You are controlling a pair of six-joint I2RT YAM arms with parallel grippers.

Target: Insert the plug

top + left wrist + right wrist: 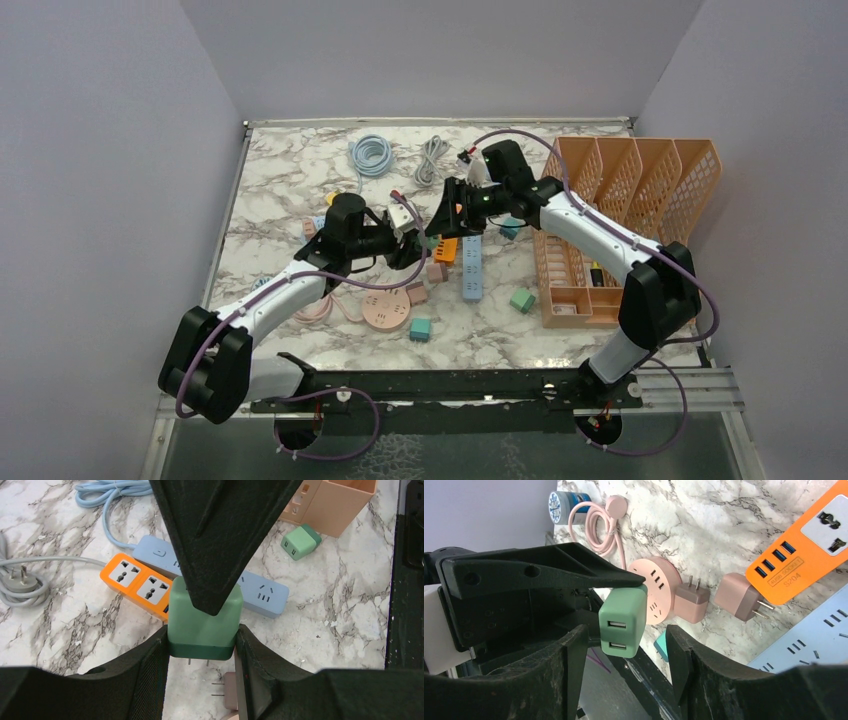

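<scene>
The plug point(204, 622) is a mint-green USB charger with a darker green base and two short prongs. My left gripper point(201, 645) is shut on its sides and holds it above the table. Beyond it lie an orange power strip point(131, 580) and a blue power strip point(260, 592). My right gripper point(626, 650) is open around the same plug point(621, 622), with a gap on each side of it. One right finger point(215, 535) covers the plug's top in the left wrist view. In the top view both grippers meet near the table's middle point(428, 228).
A round pink socket point(386, 309) and two pink plugs point(691, 602) lie below the grippers. A green plug point(522, 299) and a teal plug point(420, 329) sit nearer the front. An orange file organizer point(620, 220) stands at the right. Coiled cables point(371, 154) lie at the back.
</scene>
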